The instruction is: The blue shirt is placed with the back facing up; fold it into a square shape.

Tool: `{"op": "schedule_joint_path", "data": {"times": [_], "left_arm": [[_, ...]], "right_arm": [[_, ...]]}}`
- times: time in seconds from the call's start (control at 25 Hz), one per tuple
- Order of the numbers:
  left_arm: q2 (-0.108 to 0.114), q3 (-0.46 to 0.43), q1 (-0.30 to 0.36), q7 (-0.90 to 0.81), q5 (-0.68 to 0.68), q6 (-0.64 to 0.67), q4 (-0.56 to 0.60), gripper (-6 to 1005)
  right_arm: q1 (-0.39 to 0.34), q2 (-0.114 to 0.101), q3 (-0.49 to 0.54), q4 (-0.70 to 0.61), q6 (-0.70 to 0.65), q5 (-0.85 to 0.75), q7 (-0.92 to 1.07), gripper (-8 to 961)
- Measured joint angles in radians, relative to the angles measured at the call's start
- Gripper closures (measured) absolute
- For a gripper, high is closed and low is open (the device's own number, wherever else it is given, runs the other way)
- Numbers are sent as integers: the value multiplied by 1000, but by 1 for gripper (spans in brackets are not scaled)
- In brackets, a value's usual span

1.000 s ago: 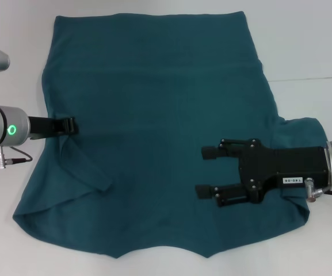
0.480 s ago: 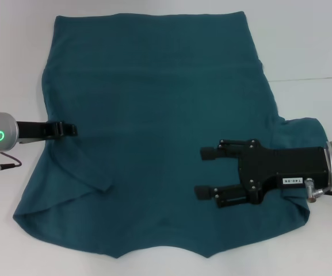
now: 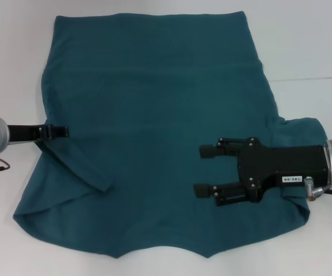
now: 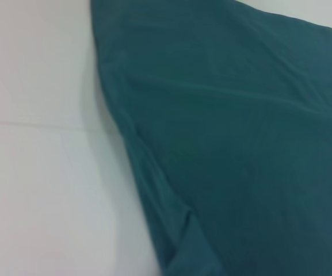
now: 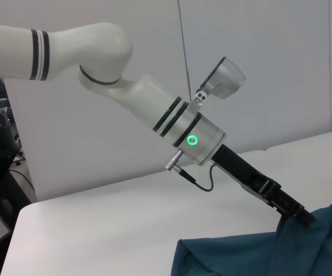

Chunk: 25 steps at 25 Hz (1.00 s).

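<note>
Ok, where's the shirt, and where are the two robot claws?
shirt (image 3: 154,109), head view, middle of its plain back.
left gripper (image 3: 59,131), head view, fingertips at the shirt's left edge.
right gripper (image 3: 203,171), head view, gap between its spread fingertips.

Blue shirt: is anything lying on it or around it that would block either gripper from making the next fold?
Nothing visible does. The blue shirt lies flat on the white table with no other item on or beside it. The left gripper is at its left edge, and the right gripper hovers over its right half, jaws open.
</note>
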Motion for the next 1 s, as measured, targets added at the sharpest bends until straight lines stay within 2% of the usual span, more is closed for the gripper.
{"op": "schedule_joint_path", "data": {"times": [0.08,0.24,0.4,0.68,1.0], "left_arm": [[3,-1,13,-19,9,5,21,220],[6,-7,50,-49,12,7,63,219],[13,-38,61,-58,12,6,55,219],[29,-55,16,-59,11,6,-49,219],[30,-56,-8,-74,5,-4,-87,174]], "right_arm": [[-1,0,1,-2,0,0,0,40],[-1,0,1,-1,-1,0,0,40],[1,0,1,0,-1,2,0,40],[9,1,-4,-2,1,13,1,40],[11,0,-5,-1,0,14,0,39]]}}
